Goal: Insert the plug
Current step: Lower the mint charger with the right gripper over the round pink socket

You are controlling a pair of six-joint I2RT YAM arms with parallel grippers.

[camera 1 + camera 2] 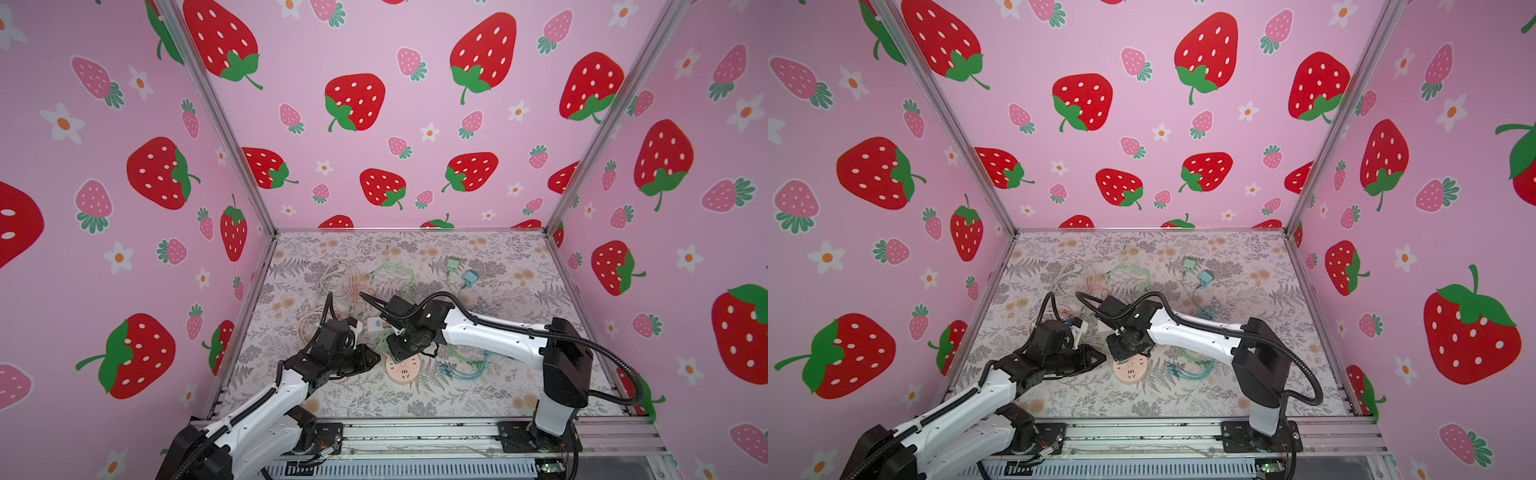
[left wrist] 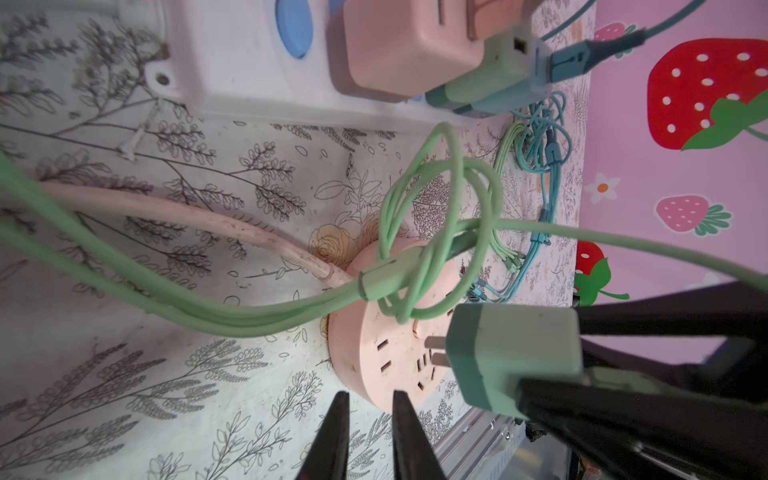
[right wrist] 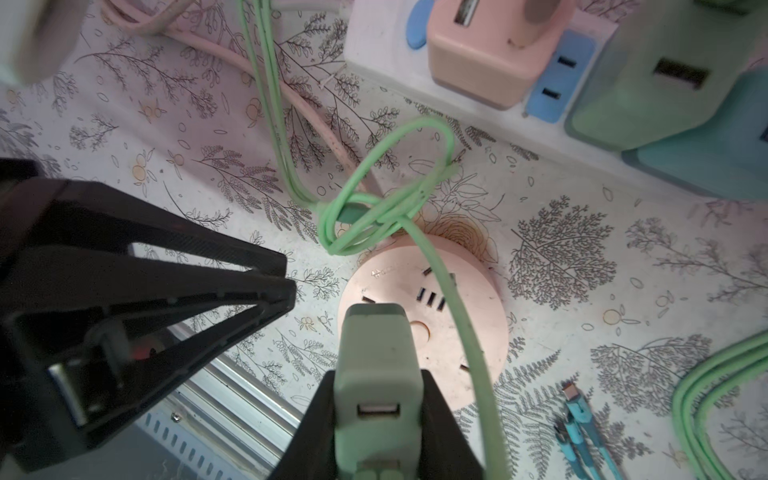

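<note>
Two fingers [image 3: 311, 424] of my right gripper [image 3: 378, 386] press tight on the sides of the green plug [image 2: 511, 353]. Its bare metal pins point at the round pink socket [image 2: 374, 357], just beside its face and not yet inside. My left gripper [image 2: 368, 405] is near the socket's edge, with only a narrow gap and holding nothing. A green cable [image 2: 436, 232] loops over the socket. Farther back lies the white power strip [image 2: 232, 62].

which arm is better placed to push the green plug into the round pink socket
Right. The right gripper is shut on the green plug, prongs at the pink round socket. The left gripper is empty, beside the socket's rim.
</note>
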